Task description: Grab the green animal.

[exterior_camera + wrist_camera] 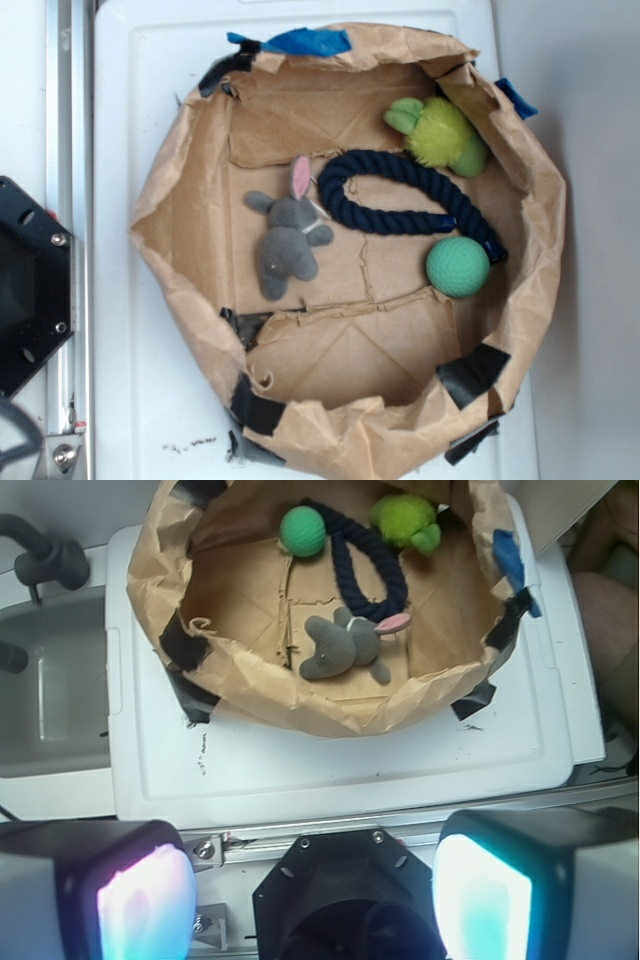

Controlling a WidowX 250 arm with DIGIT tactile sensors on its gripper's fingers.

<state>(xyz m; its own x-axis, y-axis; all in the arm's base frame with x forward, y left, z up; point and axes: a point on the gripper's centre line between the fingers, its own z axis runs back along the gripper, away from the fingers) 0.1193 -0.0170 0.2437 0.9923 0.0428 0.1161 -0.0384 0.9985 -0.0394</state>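
Observation:
The green animal (439, 135), a shaggy yellow-green plush with darker green ends, lies at the far right of a brown paper bowl (170, 215). It also shows at the top of the wrist view (405, 522). My gripper (315, 895) is open and empty. Its two fingers (145, 900) stand wide apart at the bottom of the wrist view, above the black robot base and well short of the bowl. The gripper does not show in the exterior view.
In the bowl also lie a grey bunny plush (288, 237), a dark blue rope (400, 195) and a dimpled green ball (458, 266). The bowl sits on a white lid (140, 80). A black robot base (25, 285) and metal rail (70, 120) stand left.

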